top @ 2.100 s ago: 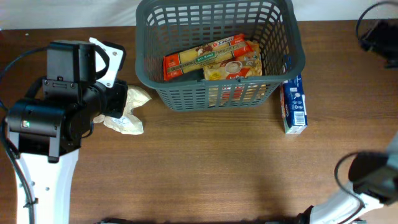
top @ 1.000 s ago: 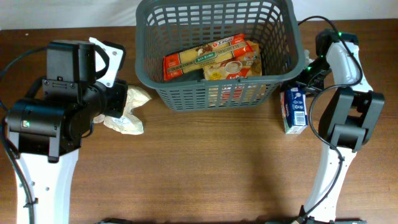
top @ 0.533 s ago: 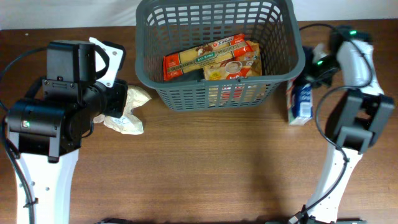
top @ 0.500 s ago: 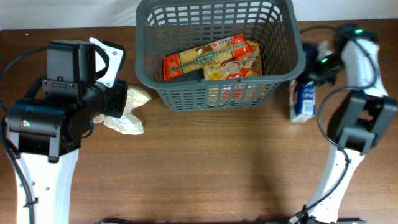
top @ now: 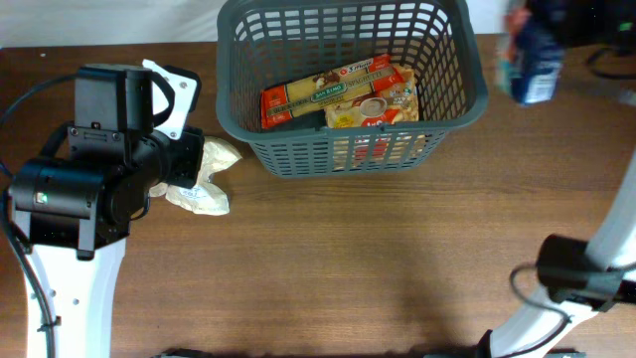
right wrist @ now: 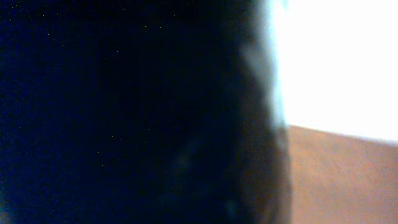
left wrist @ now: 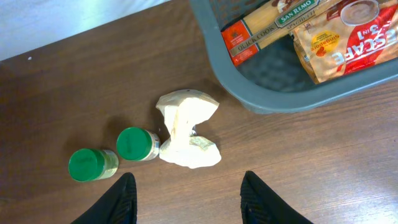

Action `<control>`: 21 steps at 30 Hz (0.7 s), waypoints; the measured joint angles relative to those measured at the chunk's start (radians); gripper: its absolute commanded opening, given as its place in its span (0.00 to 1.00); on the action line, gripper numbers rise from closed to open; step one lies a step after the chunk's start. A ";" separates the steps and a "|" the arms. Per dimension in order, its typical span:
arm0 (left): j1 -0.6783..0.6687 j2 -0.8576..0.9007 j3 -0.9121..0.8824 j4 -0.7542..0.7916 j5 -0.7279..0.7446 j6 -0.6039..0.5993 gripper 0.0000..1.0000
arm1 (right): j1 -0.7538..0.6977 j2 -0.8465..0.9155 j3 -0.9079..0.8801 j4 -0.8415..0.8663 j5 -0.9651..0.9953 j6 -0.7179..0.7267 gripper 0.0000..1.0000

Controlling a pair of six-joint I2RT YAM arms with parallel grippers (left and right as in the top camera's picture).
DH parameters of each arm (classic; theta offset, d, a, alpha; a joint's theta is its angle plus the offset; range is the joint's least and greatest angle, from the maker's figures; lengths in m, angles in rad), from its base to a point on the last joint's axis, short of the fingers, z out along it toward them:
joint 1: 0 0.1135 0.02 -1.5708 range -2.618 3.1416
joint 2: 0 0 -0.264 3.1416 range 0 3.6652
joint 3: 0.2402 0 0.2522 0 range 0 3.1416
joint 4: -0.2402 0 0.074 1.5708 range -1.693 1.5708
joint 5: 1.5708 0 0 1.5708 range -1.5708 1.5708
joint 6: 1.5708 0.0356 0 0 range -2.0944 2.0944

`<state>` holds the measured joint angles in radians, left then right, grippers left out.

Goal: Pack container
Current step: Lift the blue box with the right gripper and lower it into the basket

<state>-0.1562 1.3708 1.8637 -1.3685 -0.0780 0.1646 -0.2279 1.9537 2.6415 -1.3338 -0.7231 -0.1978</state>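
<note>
We read the right tool (top: 545,28) clamped on the blue carton (top: 525,68), aloft just right of the container (top: 348,154); the container sits mid-rear on the desk (top: 348,259), left of the carton; left tool (left wrist: 188,190) apart.

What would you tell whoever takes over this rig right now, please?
Left gripper: open, empty, hovering over the bag and two jars left of the basket.
Right gripper: shut on the carton, in the air just right of the basket.
Done: spaghetti box and packet lie in the basket.
Left: drop the carton in, then pack bag and jars.
</note>
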 measured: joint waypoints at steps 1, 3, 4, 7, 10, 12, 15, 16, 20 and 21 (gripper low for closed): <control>0.000 0.000 0.000 0.000 0.000 0.000 0.39 | 0.040 -0.014 0.000 -0.004 -0.012 -0.056 0.04; 0.000 0.000 0.000 0.000 0.000 0.000 0.39 | 0.149 -0.027 0.000 -0.016 -0.031 -0.209 0.04; 0.000 0.000 0.000 0.000 0.000 0.000 0.39 | 0.190 -0.026 0.000 -0.019 -0.031 -0.266 0.04; 0.000 0.000 0.000 0.000 0.000 0.000 0.39 | 0.304 -0.011 -0.011 -0.022 -0.006 -0.447 0.04; 0.000 0.000 0.000 0.000 0.000 0.000 0.39 | 0.386 0.016 -0.026 -0.021 0.064 -0.601 0.04; 0.000 0.000 0.000 0.000 0.000 0.000 0.39 | 0.422 0.043 -0.033 -0.019 0.115 -0.676 0.04; 0.000 0.000 0.000 0.000 0.000 0.000 0.39 | 0.449 0.095 -0.036 -0.015 0.159 -0.747 0.04; 0.000 0.000 0.000 0.000 0.000 0.000 0.39 | 0.454 0.117 -0.037 -0.014 0.167 -0.760 0.04; 0.000 0.000 0.000 0.000 0.000 0.000 0.39 | 0.465 0.212 -0.041 -0.017 0.204 -0.790 0.04; 0.000 0.000 0.000 0.000 0.000 0.000 0.39 | 0.468 0.224 -0.041 -0.017 0.212 -0.789 0.04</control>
<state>-0.1562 1.3708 1.8637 -1.3682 -0.0780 0.1650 0.2398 2.1777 2.6003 -1.3510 -0.5114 -0.9871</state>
